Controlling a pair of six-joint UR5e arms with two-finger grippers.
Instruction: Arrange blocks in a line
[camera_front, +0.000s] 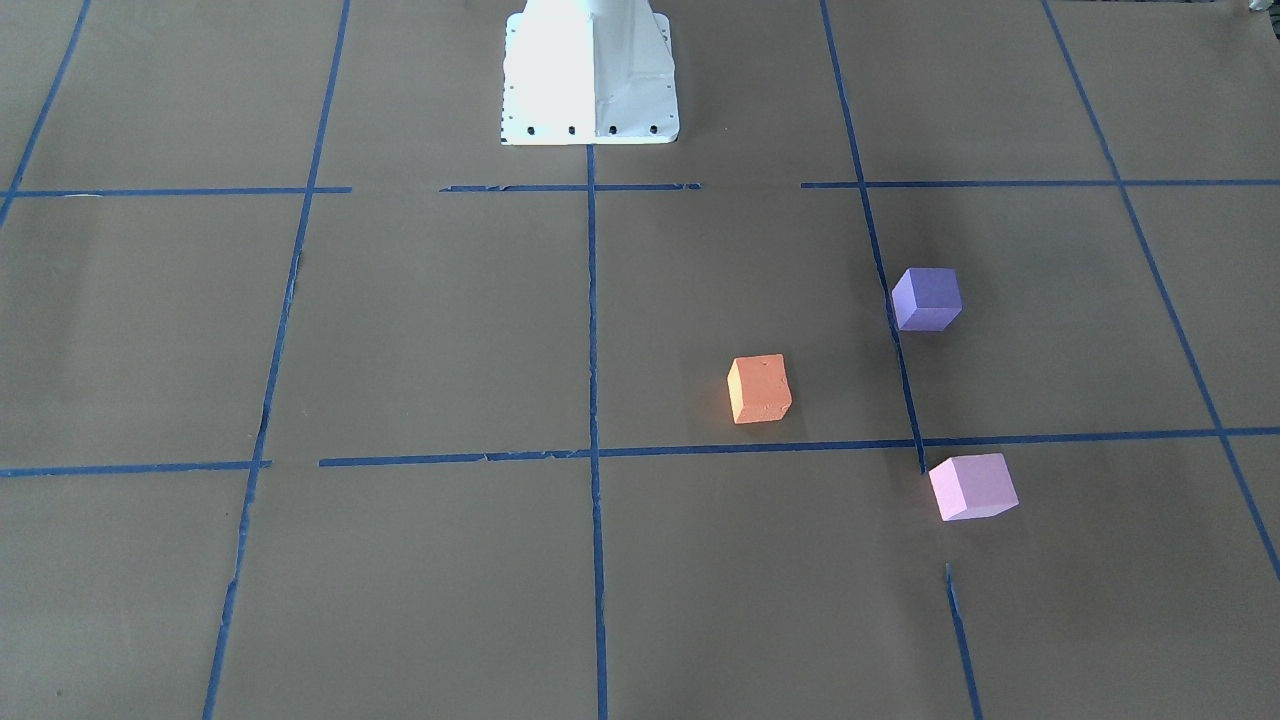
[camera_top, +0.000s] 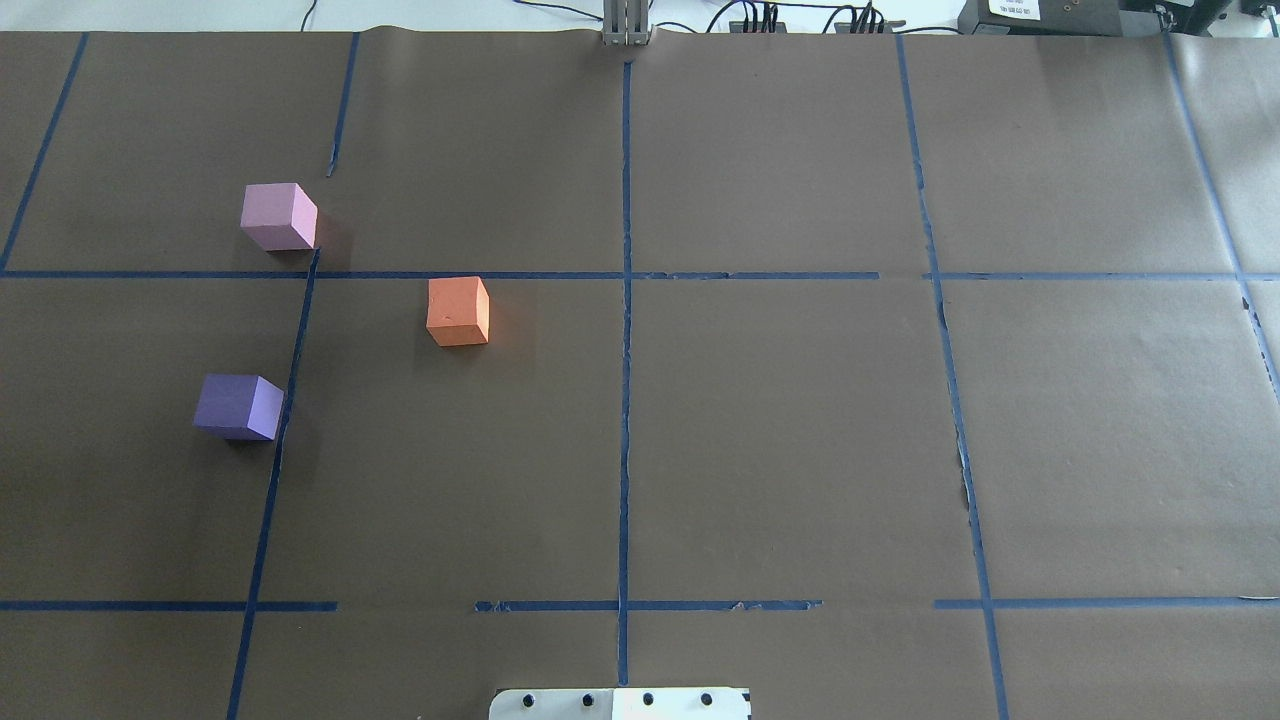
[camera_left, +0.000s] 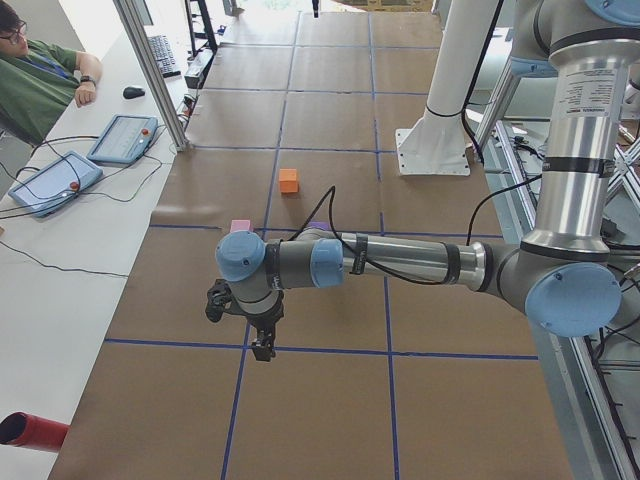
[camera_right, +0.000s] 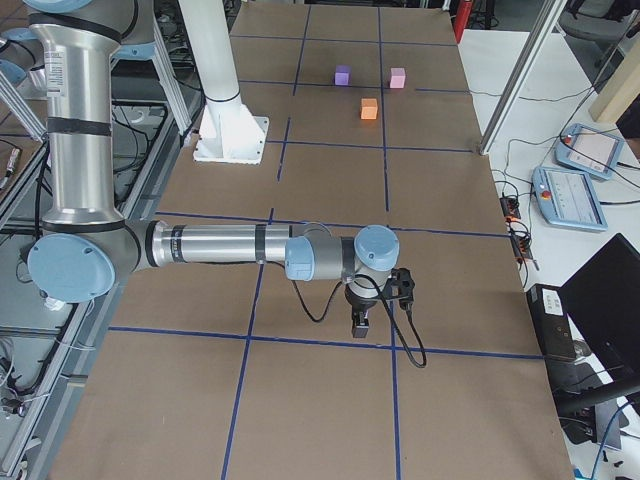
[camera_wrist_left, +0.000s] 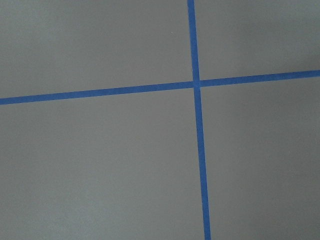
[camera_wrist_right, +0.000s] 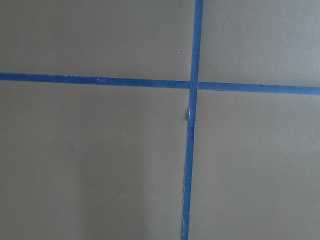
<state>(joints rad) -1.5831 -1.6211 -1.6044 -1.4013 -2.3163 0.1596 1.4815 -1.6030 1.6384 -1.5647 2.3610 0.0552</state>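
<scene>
Whether the left gripper (camera_left: 263, 347) or right gripper (camera_right: 361, 324) is open cannot be told; nothing is seen held. The orange block (camera_top: 458, 311), violet block (camera_top: 238, 407) and pink block (camera_top: 279, 217) lie scattered well beyond the left jaws — a skewed cube could be knocked aside if approached unaligned.

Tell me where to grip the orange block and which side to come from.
Grip the orange block across two opposite side faces, coming straight down from above. It sits flat on the table, its faces are parallel, and the purple block and pink block stand well apart from it, so either pair looks free.
</scene>
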